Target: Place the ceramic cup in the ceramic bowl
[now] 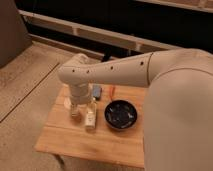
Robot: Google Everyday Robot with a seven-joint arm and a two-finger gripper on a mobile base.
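Observation:
The ceramic bowl (pixel 120 115), glossy black with pale flecks inside, sits on the wooden table (pixel 75 142) right of centre. My gripper (pixel 75 111) points down at the table's left part, under the white wrist (pixel 77 92). A small shape directly below it looks like the ceramic cup (pixel 75 114), partly hidden by the gripper. It stands about a bowl's width left of the bowl.
A slim white bottle with a yellowish label (pixel 90 116) stands between the gripper and the bowl. A blue object (pixel 97 91) and a thin orange object (pixel 111 91) lie at the table's back. My white arm (pixel 165 90) covers the right side.

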